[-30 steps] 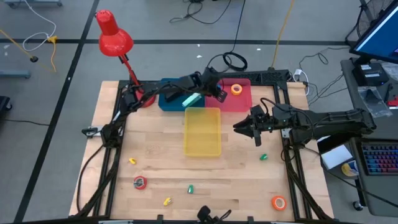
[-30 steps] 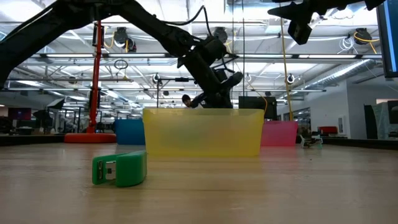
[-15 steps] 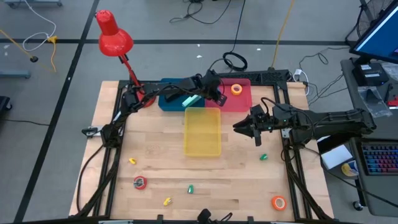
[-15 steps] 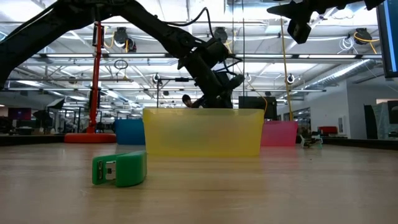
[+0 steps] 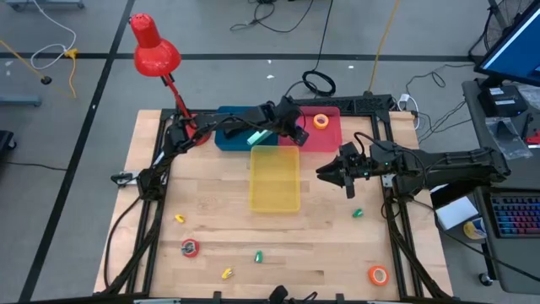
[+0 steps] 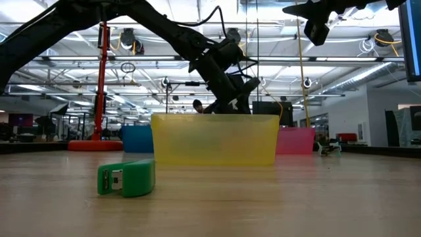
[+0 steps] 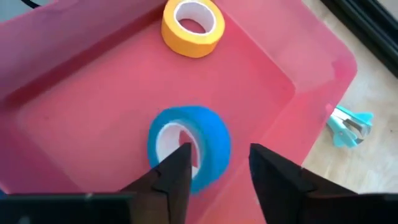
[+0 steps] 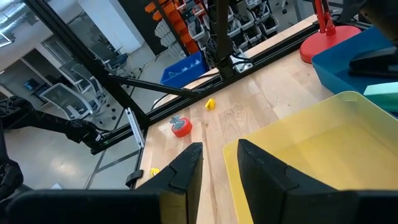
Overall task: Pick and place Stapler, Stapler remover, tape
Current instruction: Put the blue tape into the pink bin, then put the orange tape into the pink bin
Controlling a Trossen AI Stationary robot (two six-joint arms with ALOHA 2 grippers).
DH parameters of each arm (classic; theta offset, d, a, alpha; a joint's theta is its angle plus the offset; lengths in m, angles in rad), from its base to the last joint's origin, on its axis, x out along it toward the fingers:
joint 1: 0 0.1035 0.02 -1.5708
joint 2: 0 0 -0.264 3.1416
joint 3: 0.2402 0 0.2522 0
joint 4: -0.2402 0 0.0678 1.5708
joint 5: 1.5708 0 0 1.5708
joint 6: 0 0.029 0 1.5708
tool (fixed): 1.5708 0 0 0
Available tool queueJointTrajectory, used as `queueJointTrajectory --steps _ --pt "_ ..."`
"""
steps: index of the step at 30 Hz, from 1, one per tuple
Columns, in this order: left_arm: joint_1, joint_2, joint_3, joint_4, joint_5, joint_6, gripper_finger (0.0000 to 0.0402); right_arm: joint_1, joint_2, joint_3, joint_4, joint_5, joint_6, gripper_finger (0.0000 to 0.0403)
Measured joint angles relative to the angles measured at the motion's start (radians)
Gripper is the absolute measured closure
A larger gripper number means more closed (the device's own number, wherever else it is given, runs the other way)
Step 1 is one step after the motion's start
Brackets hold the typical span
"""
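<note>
A blue tape roll (image 7: 217, 134) is tilted in the air over the floor of the red bin (image 7: 93, 93). An orange tape roll (image 7: 193, 25) lies flat farther back in that bin. My left gripper (image 7: 217, 155) hangs open over the bin (image 5: 331, 137). One finger (image 7: 177, 174) stands before the roll's hole and the other (image 7: 270, 177) outside its ring. My right gripper (image 5: 323, 173) waits open, in the air, right of the yellow bin (image 5: 275, 177). Two staplers, one teal (image 5: 257, 135), lie in the blue bin (image 5: 226, 139). A pale blue stapler remover (image 7: 348, 124) lies on the wood beside the red bin. My left gripper comes slanting down from above at the blue roll, its two fingers astride the ring's wall (image 7: 221, 158). A gap shows between the outer finger and the wall. Whether the inner finger touches the roll I cannot tell. The roll is dropping to the bin floor.
Near the front edge lie a red tape roll (image 5: 190, 247), an orange tape roll (image 5: 377, 274) and small green (image 5: 259, 255) and yellow (image 5: 226, 273) pieces. Another green piece (image 5: 357, 214) lies near the right arm. A red lamp (image 5: 156, 51) stands at the far left.
</note>
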Motion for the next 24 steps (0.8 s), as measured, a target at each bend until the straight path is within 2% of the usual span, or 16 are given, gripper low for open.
queueJointTrajectory --steps 7,10,14,19,24 --pt "0.001 0.0 0.0 0.0 0.035 0.0 0.0214 0.001 0.0 0.0 0.0 -0.011 0.006 0.0309" --pt "0.006 -0.009 -0.001 -0.006 0.077 0.014 0.0213 0.001 0.0 0.0 -0.003 -0.073 0.031 0.0309" --pt "0.014 -0.048 -0.001 -0.024 0.189 0.039 0.0213 0.001 -0.005 0.0 -0.064 -0.193 0.106 0.0309" --pt "-0.004 -0.123 -0.001 -0.133 0.273 0.116 0.0213 0.02 -0.028 0.0 -0.324 -0.321 0.296 0.0309" --pt "-0.072 -0.21 -0.001 -0.211 0.267 0.215 0.0213 0.11 -0.065 0.0 -0.569 -0.345 0.547 0.0309"
